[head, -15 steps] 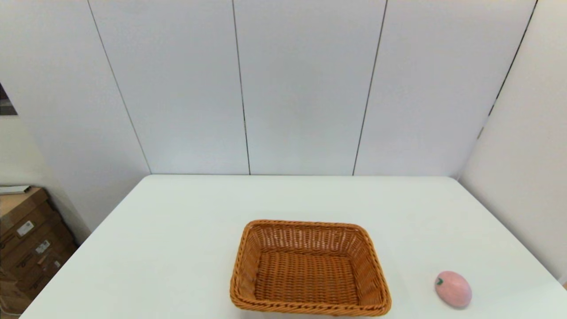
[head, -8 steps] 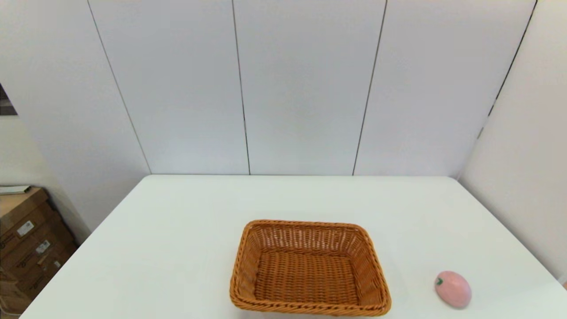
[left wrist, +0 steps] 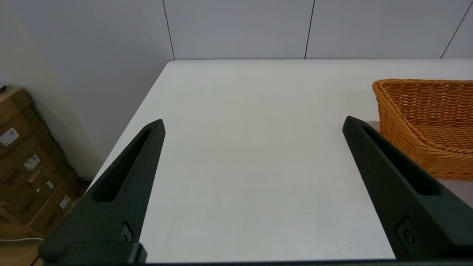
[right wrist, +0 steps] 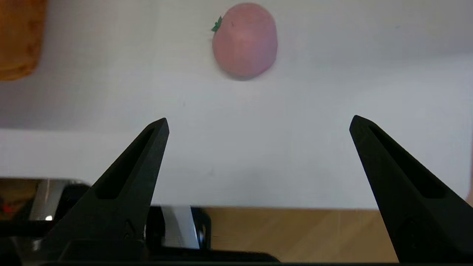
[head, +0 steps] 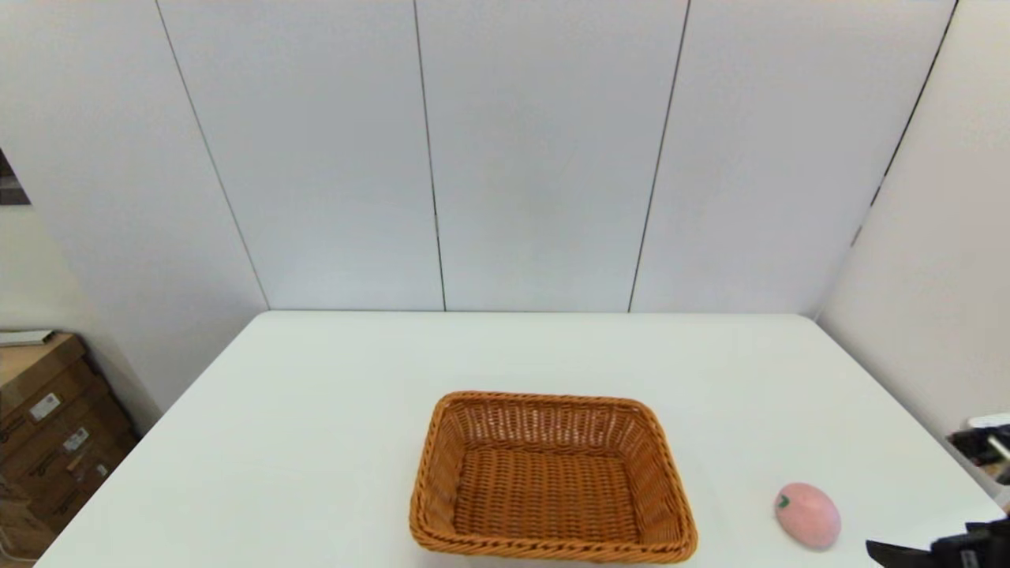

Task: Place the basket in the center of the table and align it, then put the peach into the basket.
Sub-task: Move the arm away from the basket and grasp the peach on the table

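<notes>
I see the white table (head: 331, 442) running back to a wall of pale grey panels (head: 536, 158) split by thin dark seams, with stacked cardboard boxes (head: 47, 426) on the floor off the table's 9 o'clock side. The basket (head: 552, 477) sits at the near middle of the table, at about 6 o'clock, with nothing in it. The peach (head: 806, 515) lies on the bare surface well apart from it, toward 4 o'clock, its green stem mark turned toward the basket. My right gripper (right wrist: 258, 123) hangs over the near table edge short of the peach, fingers spread wide, gripping nothing. My left gripper (left wrist: 253, 123) is held back toward the near side, pointing level across the table, fingers likewise spread wide, holding nothing.
</notes>
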You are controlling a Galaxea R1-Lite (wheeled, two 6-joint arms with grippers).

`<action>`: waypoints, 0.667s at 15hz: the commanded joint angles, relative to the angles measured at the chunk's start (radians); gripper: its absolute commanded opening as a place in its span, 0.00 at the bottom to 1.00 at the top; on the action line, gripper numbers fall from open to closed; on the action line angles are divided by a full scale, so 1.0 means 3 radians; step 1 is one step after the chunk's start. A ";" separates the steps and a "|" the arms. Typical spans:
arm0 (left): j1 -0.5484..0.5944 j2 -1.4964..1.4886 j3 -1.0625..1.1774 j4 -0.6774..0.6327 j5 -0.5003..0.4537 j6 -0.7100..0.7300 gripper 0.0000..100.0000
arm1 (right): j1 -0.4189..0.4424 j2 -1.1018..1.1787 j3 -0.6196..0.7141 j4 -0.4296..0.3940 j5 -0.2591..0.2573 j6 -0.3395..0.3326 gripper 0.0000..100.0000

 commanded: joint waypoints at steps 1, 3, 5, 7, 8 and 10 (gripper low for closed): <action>0.0000 0.0001 0.0000 0.0001 0.0005 -0.0014 1.00 | 0.0026 0.1616 -0.0172 -0.0836 0.0004 -0.0042 1.00; 0.0000 0.0001 0.0000 0.0001 0.0005 -0.0024 1.00 | 0.0051 0.1979 -0.0238 -0.0999 -0.0006 -0.0026 1.00; 0.0000 0.0001 0.0000 0.0001 0.0005 -0.0024 1.00 | 0.0041 0.2281 -0.0233 -0.1327 -0.0011 -0.0006 1.00; 0.0000 0.0001 0.0000 0.0001 0.0005 -0.0024 1.00 | 0.0046 0.2368 -0.0233 -0.1419 -0.0006 -0.0006 1.00; 0.0000 0.0001 0.0000 0.0001 0.0005 -0.0024 1.00 | 0.0041 0.2429 -0.0253 -0.1424 -0.0006 -0.0006 1.00; 0.0000 0.0001 0.0000 0.0001 0.0005 -0.0019 1.00 | 0.0041 0.2541 -0.0279 -0.1465 -0.0006 -0.0001 1.00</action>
